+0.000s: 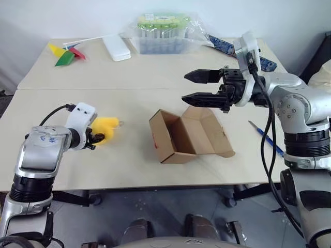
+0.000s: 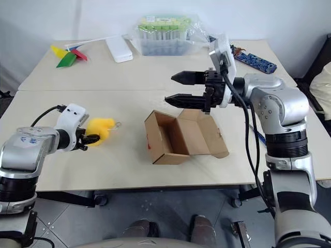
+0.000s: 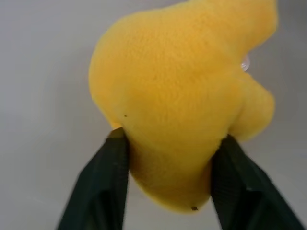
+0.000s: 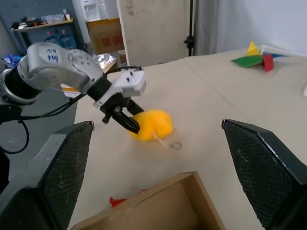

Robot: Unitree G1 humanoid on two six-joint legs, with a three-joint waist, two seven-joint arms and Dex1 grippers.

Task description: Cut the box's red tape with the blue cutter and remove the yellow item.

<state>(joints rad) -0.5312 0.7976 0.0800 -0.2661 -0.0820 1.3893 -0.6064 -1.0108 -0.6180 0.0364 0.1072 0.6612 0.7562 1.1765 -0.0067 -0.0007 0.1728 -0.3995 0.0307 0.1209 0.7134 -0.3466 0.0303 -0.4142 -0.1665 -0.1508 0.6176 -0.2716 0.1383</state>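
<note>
The yellow item [image 1: 106,128] lies on the table at the left, well away from the box. My left gripper [image 1: 97,138] is low at the table, and its fingers [image 3: 112,163] are closed on the fuzzy lump, holding it. The brown box [image 1: 181,137] sits mid-table with its lid flaps folded open and its inside bare. A bit of red tape [image 2: 149,139] shows on its left wall. My right gripper [image 1: 194,87] hangs open above the box's far side, pointing left, holding nothing. The blue cutter [image 1: 266,138] lies on the table under my right arm.
At the back stand a clear tub with a green lid [image 1: 160,33], a flat white case [image 1: 116,47], a coloured paper pinwheel [image 1: 66,56] and a blue patterned strip [image 2: 256,59]. A seam [image 1: 103,89] runs across between the two tabletops.
</note>
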